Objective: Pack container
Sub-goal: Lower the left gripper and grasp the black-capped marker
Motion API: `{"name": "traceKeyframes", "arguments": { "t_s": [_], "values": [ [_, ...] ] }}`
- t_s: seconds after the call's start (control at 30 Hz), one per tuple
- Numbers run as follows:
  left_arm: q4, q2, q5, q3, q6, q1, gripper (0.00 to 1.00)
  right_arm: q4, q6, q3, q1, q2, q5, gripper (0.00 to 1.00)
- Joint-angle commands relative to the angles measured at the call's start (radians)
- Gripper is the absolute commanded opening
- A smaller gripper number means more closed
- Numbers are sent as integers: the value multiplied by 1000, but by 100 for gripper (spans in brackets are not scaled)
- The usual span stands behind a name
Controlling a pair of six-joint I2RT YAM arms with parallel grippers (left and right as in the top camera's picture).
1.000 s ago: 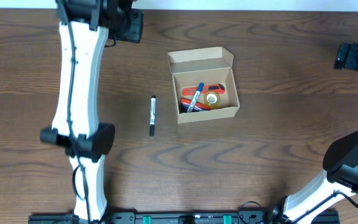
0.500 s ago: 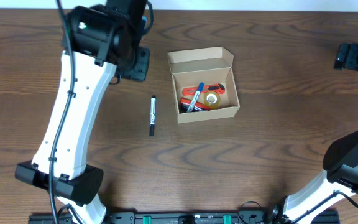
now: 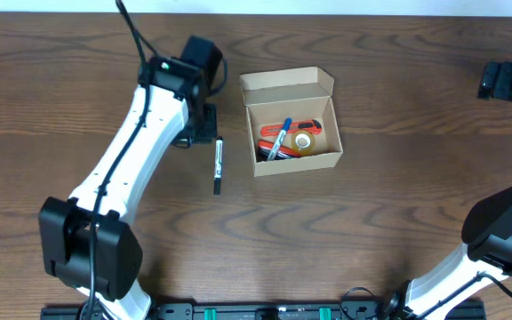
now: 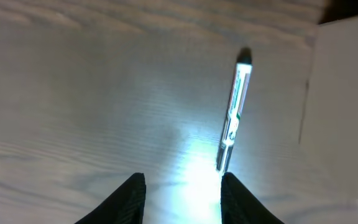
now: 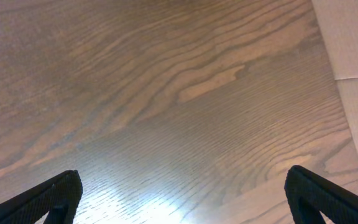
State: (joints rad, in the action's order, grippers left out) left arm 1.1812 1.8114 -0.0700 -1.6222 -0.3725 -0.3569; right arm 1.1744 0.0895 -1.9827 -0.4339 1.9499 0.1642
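Even overhead light, glary wrist views, only the left blurred

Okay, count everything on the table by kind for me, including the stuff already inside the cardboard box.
Cardboard box: 1
Markers: 2 (loose marker, blue-capped marker in the box)
Tape roll: 1
Orange tool: 1
Red and black object: 1
Total: 6

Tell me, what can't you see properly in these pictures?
- Label on the marker: left wrist view, blurred and washed out by glare.
- Things inside the container: overhead view, too small to name for sure.
- Right end effector: right wrist view, only fingertips show; the bottom edge cuts the rest.
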Motion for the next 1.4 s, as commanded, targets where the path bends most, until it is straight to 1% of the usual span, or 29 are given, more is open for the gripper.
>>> {"name": "traceKeyframes", "arguments": {
  "t_s": [0.0,0.07,0.13,0.2,0.27,0.4,0.53,0.67,0.77,0.87,0.9,1.07,1.17,1.23,1.37],
  "values": [
    [-62,-8,24,71,-118,3,38,0,-14,3,-4,10,0,99],
    [-114,-7,89,98,-116,3,38,0,-14,3,-4,10,0,99],
    [-164,-7,188,114,-103,3,38,0,-14,3,-4,10,0,99],
    [-178,-7,217,118,-105,0,38,0,-14,3,-4,10,0,99],
    [-181,-7,216,119,-103,-5,38,0,-14,3,-4,10,0,99],
    [-187,-7,218,146,-43,-11,31,0,-14,3,-4,10,0,99],
    [-206,-7,225,226,4,-10,29,0,-14,3,-4,10,0,99],
    [-267,-7,252,332,29,-10,32,0,-14,3,-4,10,0,99],
    [-303,-7,256,377,48,-12,35,0,-14,3,-4,10,0,99],
    [-319,-7,255,380,84,-12,43,0,-14,3,-4,10,0,99],
    [-324,-7,255,380,89,-12,44,0,-14,3,-4,10,0,99],
    [-348,3,249,381,104,-13,44,0,-14,3,-4,10,0,99],
    [-372,19,218,381,112,-16,43,0,-14,3,-4,10,0,99],
    [-389,45,206,381,127,-17,41,0,-14,3,-4,10,0,99],
    [-395,82,189,381,127,-17,41,0,-14,3,-4,10,0,99]
  ]
}}
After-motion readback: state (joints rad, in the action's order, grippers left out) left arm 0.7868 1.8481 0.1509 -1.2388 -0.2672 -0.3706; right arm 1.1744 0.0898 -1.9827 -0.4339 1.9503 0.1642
